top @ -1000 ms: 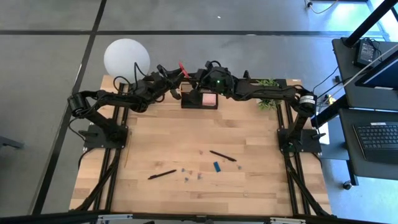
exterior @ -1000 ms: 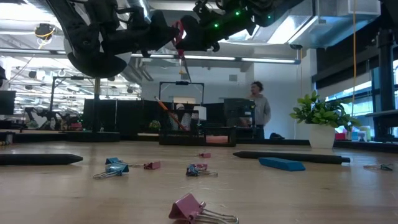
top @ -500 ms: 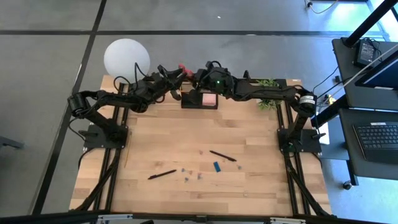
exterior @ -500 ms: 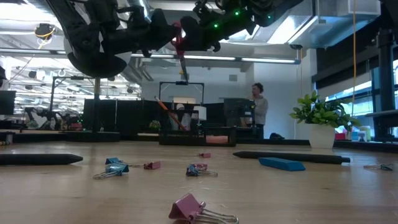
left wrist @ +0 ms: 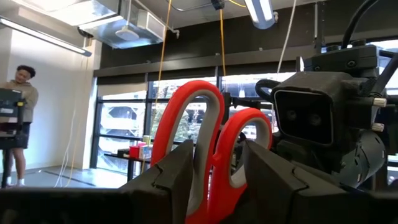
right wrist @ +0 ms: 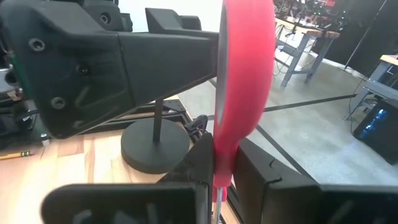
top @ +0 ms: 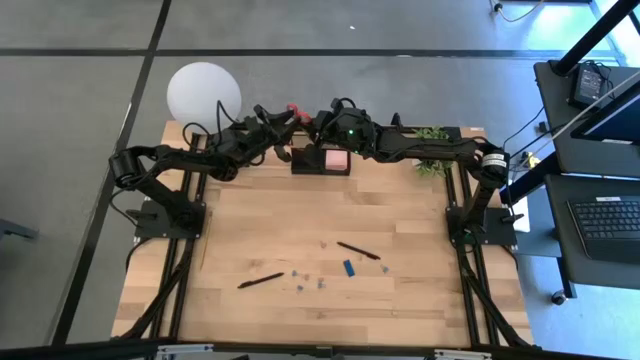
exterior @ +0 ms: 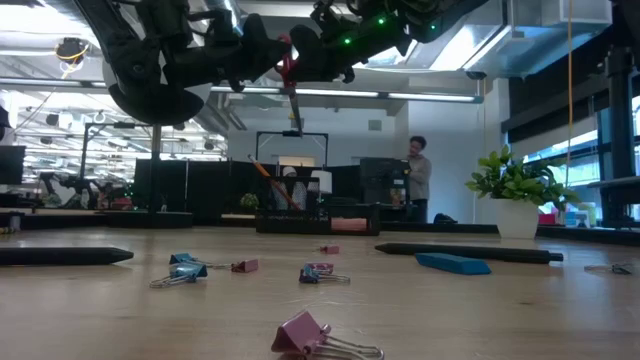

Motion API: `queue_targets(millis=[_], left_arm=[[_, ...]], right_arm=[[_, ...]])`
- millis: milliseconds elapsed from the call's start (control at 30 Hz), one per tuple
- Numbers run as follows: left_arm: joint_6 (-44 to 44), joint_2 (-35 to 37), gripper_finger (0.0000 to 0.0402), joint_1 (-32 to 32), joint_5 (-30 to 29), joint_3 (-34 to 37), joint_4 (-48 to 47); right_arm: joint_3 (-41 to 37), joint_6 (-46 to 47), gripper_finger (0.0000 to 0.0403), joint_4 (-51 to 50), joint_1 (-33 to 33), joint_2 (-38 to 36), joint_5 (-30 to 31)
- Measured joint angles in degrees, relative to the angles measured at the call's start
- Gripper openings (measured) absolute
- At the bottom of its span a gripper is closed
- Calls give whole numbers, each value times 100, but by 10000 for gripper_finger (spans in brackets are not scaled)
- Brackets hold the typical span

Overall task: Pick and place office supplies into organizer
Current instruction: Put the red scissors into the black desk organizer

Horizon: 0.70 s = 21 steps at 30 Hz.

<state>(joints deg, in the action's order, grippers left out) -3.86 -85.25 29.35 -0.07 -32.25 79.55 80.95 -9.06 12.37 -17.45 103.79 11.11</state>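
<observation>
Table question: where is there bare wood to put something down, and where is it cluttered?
Free: the wide stretch of table between the organizer at the back and the pens toward the front, plus the strip along the front edge. Crowded: the front middle, where pens, a blue block and clips lie scattered, and the back, where both arms meet over the organizer.

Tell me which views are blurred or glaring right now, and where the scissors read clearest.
Low view: the pink clip up front is blurred, and ceiling lights glare behind the arms. Left wrist view: bright windows backlight the scissors, but the red handles read clearly. Right wrist view: the scissors sit too close, soft. High view: evenly lit, scissors tiny.
</observation>
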Motion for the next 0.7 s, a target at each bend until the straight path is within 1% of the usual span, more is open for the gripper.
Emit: queue_targets(millis=[133, 367, 500, 567, 633, 700], left_arm=[[9, 0, 149, 4, 108, 0, -5], [13, 4, 179, 4, 78, -7, -318], [-75, 20, 186, -28, 44, -7, -356], [-79, 31, 184, -60, -56, -7, -371], [-20, 35, 182, -130, -329, -4, -390], [301, 48, 180, -231, -617, -4, -391]], right_arm=[[0, -2, 41, -12, -21, -7, -16], [-13, 24, 41, -65, -84, -7, -27], [-13, 98, 41, -68, -98, -7, 83], [-13, 96, 41, -59, -107, -7, 117], [-13, 106, 41, -46, -113, -7, 203], [-9, 119, 41, -19, -129, -7, 254]])
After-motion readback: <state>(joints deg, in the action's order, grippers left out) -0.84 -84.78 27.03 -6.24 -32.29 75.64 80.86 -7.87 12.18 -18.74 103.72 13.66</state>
